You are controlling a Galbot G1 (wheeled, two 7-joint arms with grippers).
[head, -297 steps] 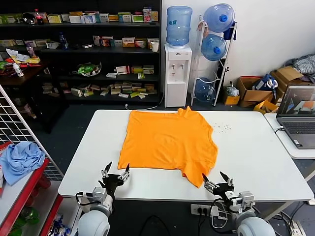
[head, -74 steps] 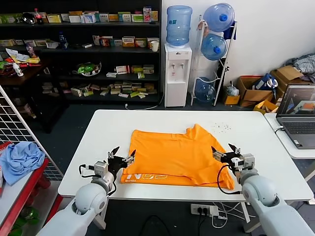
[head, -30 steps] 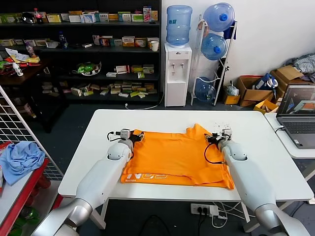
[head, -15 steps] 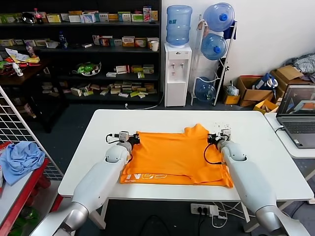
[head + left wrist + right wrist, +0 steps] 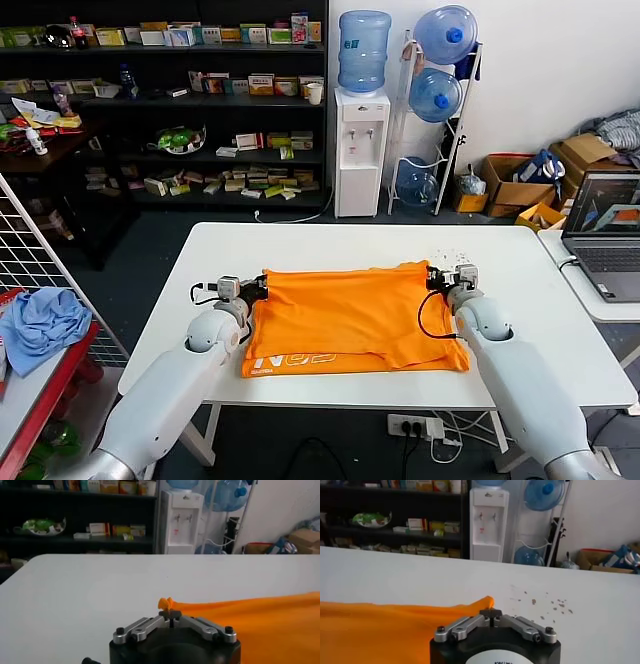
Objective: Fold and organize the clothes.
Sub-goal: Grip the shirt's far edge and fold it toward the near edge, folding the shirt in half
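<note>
Ahead of me, past the white tabletop [image 5: 520,310], a water dispenser [image 5: 361,120] stands beside a rack of blue bottles [image 5: 440,70]. Dark shelves [image 5: 170,110] of boxes fill the wall to my left. A light blue cloth [image 5: 40,322] lies on the side rack; a laptop [image 5: 604,232] sits open at my right.

T-shirt [image 5: 260,620] cut off by wrist views' edges; pale print [image 5: 282,359] partly folded under.
</note>
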